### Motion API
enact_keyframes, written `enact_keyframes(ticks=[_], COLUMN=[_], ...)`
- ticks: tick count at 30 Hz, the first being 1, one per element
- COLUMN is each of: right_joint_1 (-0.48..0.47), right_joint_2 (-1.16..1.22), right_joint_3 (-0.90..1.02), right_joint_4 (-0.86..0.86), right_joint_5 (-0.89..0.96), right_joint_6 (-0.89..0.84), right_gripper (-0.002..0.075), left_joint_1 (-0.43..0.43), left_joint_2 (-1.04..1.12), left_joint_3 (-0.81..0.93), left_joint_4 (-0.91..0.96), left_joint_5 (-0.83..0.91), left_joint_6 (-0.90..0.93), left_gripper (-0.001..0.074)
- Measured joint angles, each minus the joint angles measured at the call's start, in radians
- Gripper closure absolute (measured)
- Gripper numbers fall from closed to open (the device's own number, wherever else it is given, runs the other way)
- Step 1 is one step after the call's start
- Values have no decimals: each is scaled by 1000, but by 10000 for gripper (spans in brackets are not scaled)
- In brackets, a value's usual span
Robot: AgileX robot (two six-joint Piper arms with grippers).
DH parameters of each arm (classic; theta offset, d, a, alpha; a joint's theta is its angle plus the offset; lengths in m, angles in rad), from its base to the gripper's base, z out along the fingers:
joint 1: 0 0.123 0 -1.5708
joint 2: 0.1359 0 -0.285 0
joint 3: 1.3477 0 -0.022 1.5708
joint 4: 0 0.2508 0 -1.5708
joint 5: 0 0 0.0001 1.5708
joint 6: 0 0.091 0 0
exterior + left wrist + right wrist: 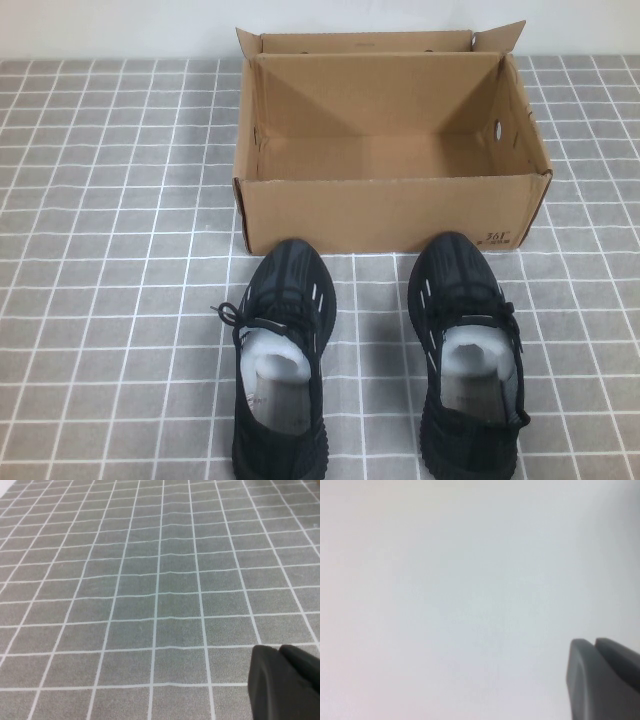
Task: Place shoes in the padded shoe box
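Note:
In the high view two black knit shoes stand side by side on the grey checked cloth, toes toward the box: the left shoe (pixel 282 355) and the right shoe (pixel 467 350), each with white paper stuffing inside. The open brown padded shoe box (pixel 390 212) stands just beyond their toes and holds nothing I can see. Neither arm shows in the high view. My left gripper (pixel 278 652) is shut and empty over bare cloth in the left wrist view. My right gripper (pixel 594 644) is shut and empty, facing a plain white surface in the right wrist view.
The grey cloth with white grid lines (pixel 110 250) covers the table on both sides of the shoes and box. A white wall (pixel 120 25) runs along the far edge behind the box.

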Motion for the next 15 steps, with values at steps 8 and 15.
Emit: enact_keyframes(ticks=[8, 15], right_joint_1=[0, 0], right_joint_2=[0, 26], right_joint_3=[-109, -386], right_joint_4=[221, 525], right_joint_5=[-136, 453], right_joint_6=[51, -180], right_gripper=[733, 733], left_joint_1=[0, 0], left_joint_2=[0, 0], left_joint_3=[0, 0], left_joint_4=[0, 0], left_joint_5=[-8, -8], left_joint_6=[0, 0], left_gripper=[741, 741])
